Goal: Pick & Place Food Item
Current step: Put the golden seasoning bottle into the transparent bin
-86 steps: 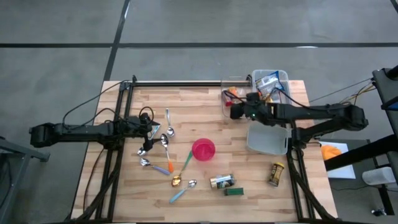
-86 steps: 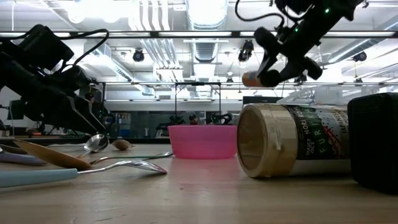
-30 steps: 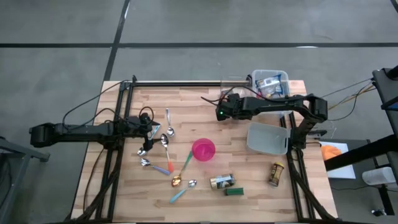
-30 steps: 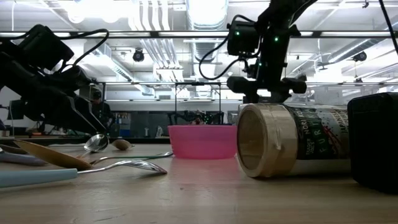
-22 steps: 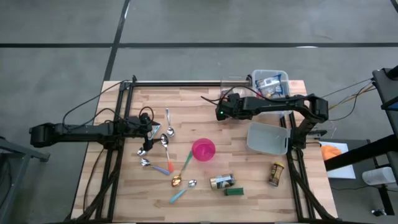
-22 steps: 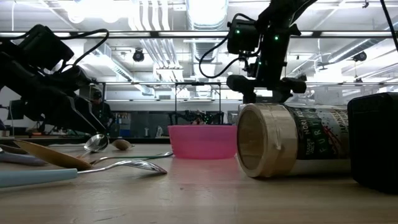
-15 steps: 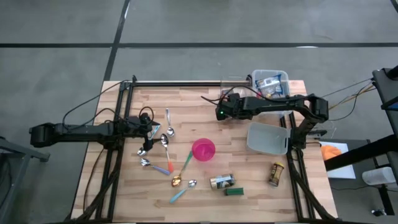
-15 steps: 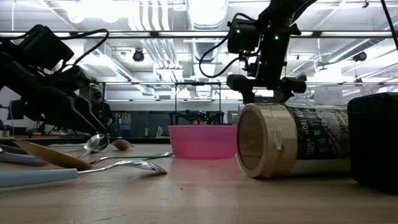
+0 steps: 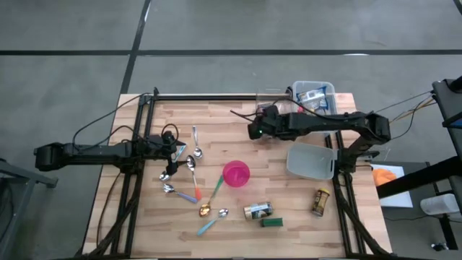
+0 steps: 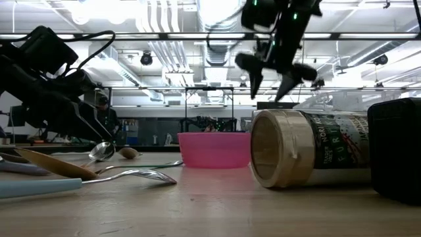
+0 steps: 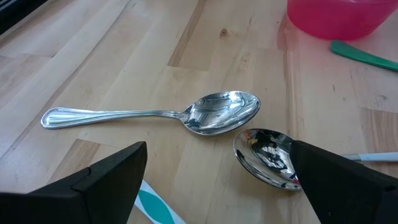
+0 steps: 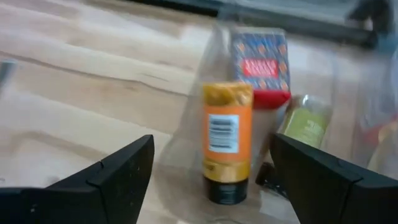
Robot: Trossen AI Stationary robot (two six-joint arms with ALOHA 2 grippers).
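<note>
An orange tube [image 12: 227, 140] with a black cap lies on its side just ahead of my right gripper [image 9: 253, 130], beside a red and blue box [image 12: 260, 68] and a green packet [image 12: 303, 124]. They seem to lie in a small clear container [image 9: 269, 95] near the table's far edge. My right gripper [image 10: 268, 78] hangs high over the table, open, with nothing between its fingers. At the table's left my left gripper [image 9: 178, 150] stays open and low over two steel spoons [image 11: 217, 112], touching neither.
A clear bin [image 9: 315, 92] of packets stands at the far right, with a clear tub [image 9: 312, 160] nearer. A pink bowl [image 9: 236, 174] sits mid-table. Near the front lie a can [image 9: 258, 211], a jar [image 9: 320, 202], a dark box [image 9: 271, 222] and several spoons [image 9: 193, 170].
My right gripper has come down a little, still well above the table, and tipped a little, its fingers now pointing down in the low view. The orange tube stays below it on its side.
</note>
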